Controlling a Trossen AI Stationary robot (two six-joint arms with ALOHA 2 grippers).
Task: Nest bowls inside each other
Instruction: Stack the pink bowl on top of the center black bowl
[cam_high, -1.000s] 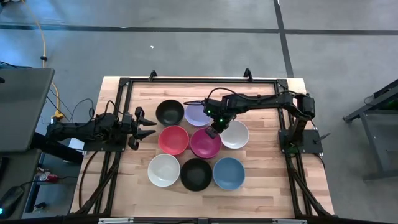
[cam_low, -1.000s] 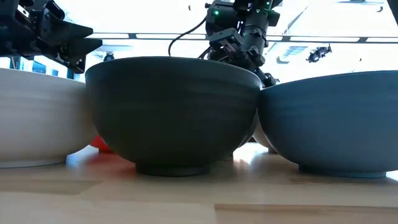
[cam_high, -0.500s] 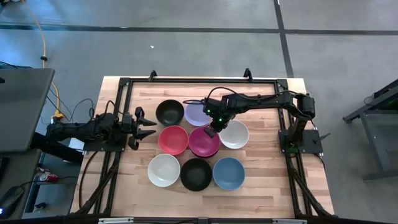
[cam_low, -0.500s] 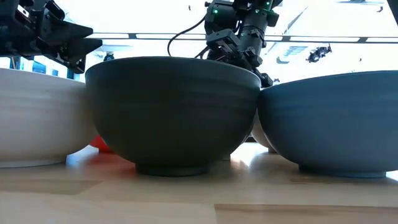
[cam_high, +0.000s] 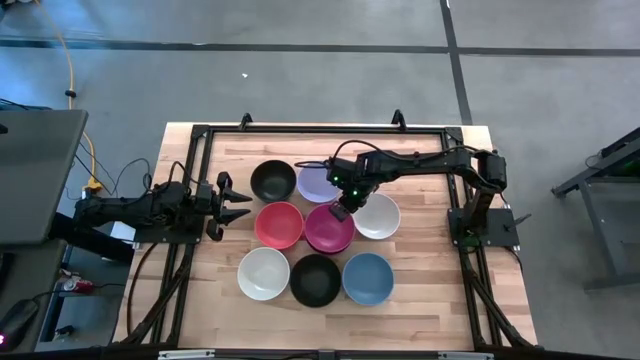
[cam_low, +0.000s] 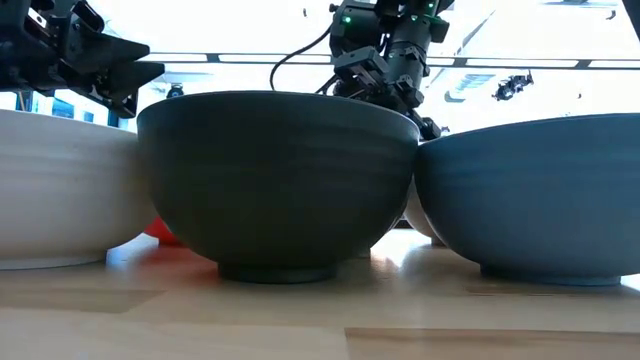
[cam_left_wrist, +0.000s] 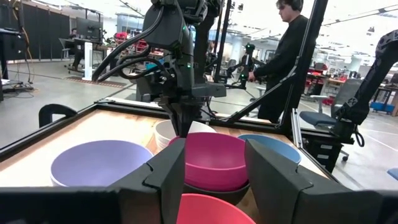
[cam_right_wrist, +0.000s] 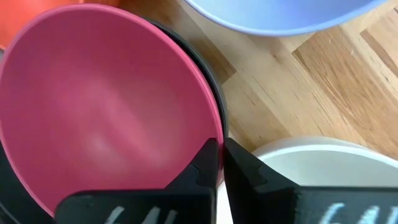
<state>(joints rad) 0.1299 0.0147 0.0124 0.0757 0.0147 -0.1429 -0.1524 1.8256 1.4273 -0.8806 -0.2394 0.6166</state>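
Over the table's middle, right fingers (cam_high: 341, 211) pinch magenta bowl (cam_high: 328, 229).

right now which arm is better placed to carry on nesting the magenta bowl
Right. The right gripper is pinched on the rim of the magenta bowl, which sits in a black bowl; the left gripper waits open at the table's left edge.

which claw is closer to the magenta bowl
Right. The right claw is pinched on the magenta bowl at its rim. The left claw waits open past the red bowl, at the table's left edge.
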